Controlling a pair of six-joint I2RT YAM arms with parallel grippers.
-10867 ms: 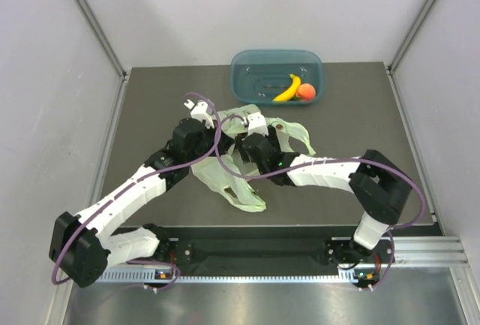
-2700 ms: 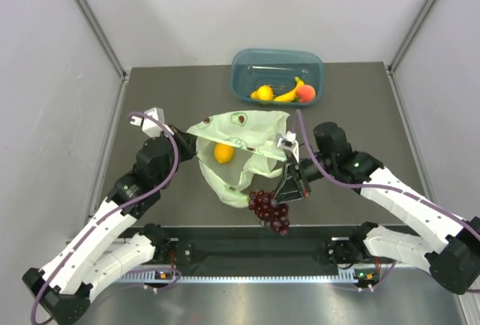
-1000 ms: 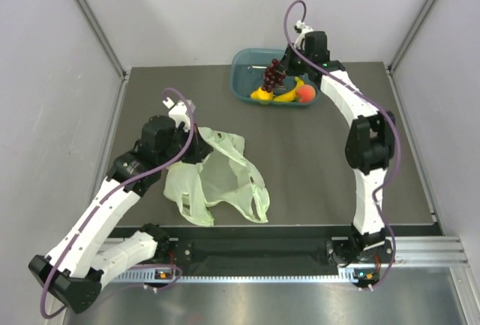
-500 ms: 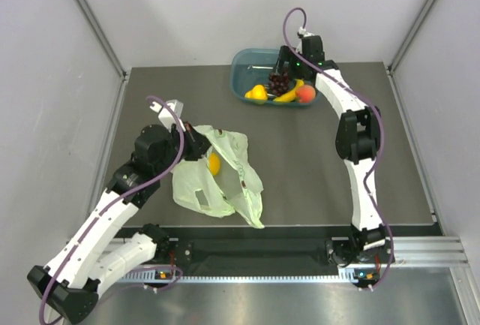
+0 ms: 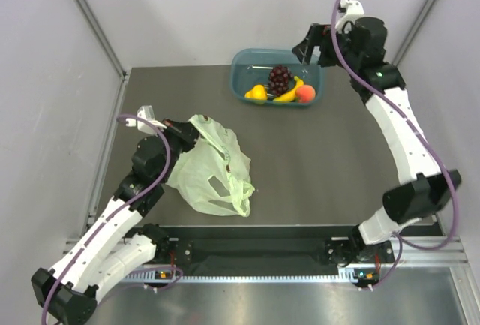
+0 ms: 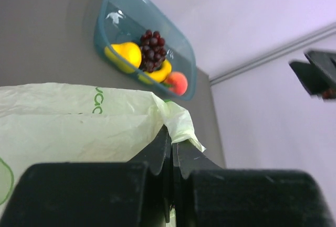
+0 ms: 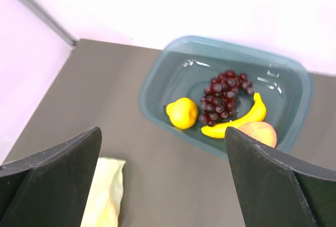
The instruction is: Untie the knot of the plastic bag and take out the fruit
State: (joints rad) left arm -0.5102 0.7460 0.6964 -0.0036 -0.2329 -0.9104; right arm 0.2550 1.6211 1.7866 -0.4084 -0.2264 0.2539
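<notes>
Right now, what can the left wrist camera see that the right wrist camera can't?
Only the left wrist view shows the left end effector pinched shut on the plastic bag, seen up close. Only the right wrist view clearly shows the right end effector, open wide and holding nothing. Both show the teal tub with the grapes, banana, peach and yellow fruit, plus some of the bag.

The fruit (image 5: 280, 81) in the tub (image 5: 251, 64), behind the plastic bag (image 5: 208, 175).
</notes>
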